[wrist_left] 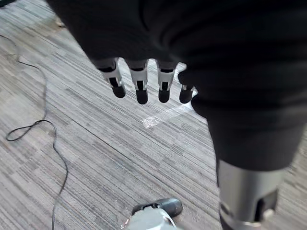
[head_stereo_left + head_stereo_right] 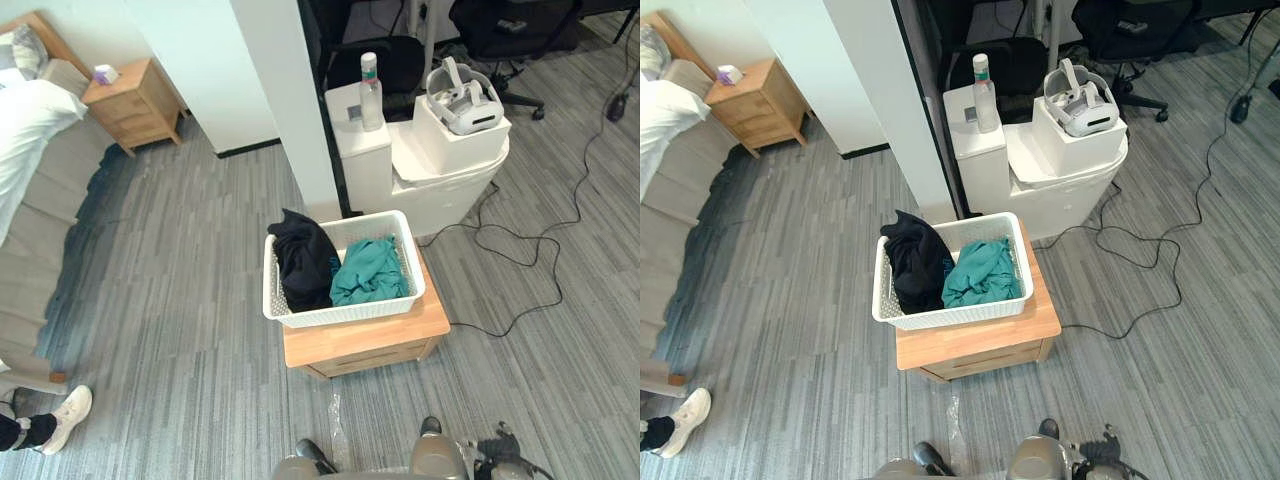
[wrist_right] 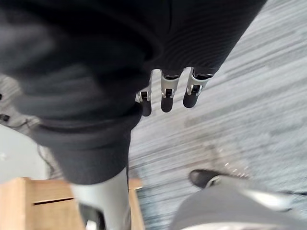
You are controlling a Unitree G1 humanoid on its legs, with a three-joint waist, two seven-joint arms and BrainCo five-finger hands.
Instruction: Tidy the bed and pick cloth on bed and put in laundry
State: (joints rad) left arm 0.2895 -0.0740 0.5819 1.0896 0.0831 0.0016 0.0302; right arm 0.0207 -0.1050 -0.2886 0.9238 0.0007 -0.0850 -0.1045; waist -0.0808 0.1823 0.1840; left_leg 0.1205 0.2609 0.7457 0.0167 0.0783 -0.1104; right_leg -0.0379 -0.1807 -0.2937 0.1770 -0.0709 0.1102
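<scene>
While both of your arms hang low, the left hand shows in its wrist view with its fingers straight and relaxed, pointing down at the grey plank floor and holding nothing. The right hand looks the same in its own wrist view, fingers loose, unclenched and empty above the floor. From the head view you look down on the white laundry basket, which sits at the centre of the scene on a small wooden counter. Both cloths are inside it: the black cloth is heaped on the basket's 9 o'clock side, rising above the rim there, and the teal cloth lies crumpled on the 3 o'clock side, touching the black one. The bed runs along the edge of the scene at 9 to 10 o'clock, well apart from the basket, with a white duvet bunched over its grey cover toward the head end. A wooden bedside cabinet stands just beside the bed's head at 11 o'clock, carrying a small object that you cannot make out. At 1 o'clock from the basket, just beyond the counter, you see a group of white boxes; a clear bottle stands upright on the 9 o'clock one, and a white headset rests on the 3 o'clock one. A person's light shoe is on the floor at 8 o'clock, near the foot of the bed.
</scene>
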